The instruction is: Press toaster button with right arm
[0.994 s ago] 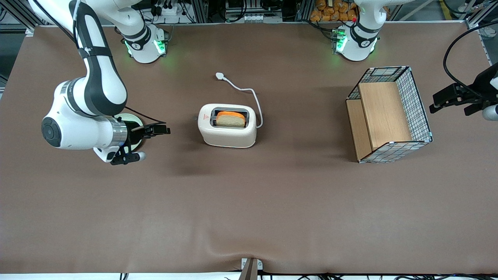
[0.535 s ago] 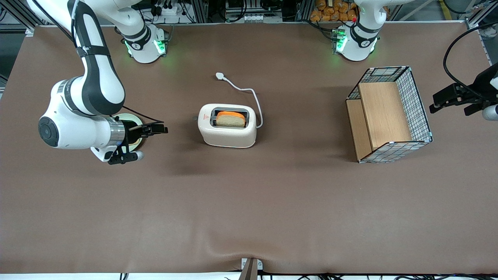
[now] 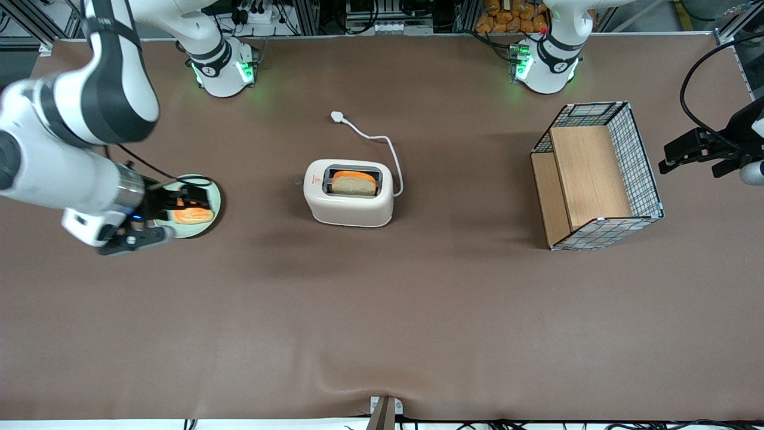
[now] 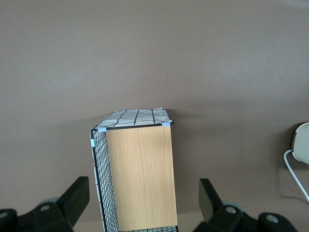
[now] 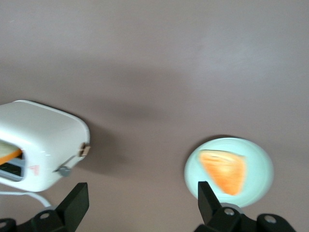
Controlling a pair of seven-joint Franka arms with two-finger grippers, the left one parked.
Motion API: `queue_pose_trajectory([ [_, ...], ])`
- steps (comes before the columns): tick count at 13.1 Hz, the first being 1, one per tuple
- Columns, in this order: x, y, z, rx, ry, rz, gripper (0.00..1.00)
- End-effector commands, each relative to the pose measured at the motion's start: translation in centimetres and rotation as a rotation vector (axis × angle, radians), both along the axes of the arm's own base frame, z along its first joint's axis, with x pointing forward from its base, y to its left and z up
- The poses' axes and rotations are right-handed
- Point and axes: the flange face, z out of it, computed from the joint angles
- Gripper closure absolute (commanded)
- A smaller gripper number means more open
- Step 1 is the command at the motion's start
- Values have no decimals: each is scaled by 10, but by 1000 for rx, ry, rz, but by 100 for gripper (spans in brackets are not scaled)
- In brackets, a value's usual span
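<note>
The cream-white toaster (image 3: 349,202) stands mid-table with a bread slice (image 3: 354,183) in its slot; it also shows in the right wrist view (image 5: 41,142). The toaster button (image 5: 63,170), a small grey knob, sticks out of the narrow end face that looks toward the working arm's end of the table. My right arm's gripper (image 3: 192,199) hovers over a pale green plate (image 3: 216,197), well apart from the toaster, toward the working arm's end. It is open and empty, with its fingers wide apart (image 5: 142,195).
The plate (image 5: 193,169) holds an orange-crusted bread slice (image 5: 224,170). The toaster's white cord (image 3: 382,140) runs to a plug (image 3: 338,117) farther from the front camera. A wire basket with wooden panels (image 3: 597,176) stands toward the parked arm's end.
The right arm has drawn back from the toaster toward its own end of the table. The gripper now hovers over the plate. The toaster has not moved.
</note>
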Motion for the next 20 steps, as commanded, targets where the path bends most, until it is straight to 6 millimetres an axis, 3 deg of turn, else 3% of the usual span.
queue_pose_trajectory([
  [1,-10,-31,32,-37,-23,-27,0],
  [7,-43,-92,83,-51,-24,-96,0],
  [9,-47,-107,87,-51,-12,-134,0],
  [14,-58,-119,109,-33,-25,-225,0],
  [20,-92,-131,147,-20,-44,-234,0],
])
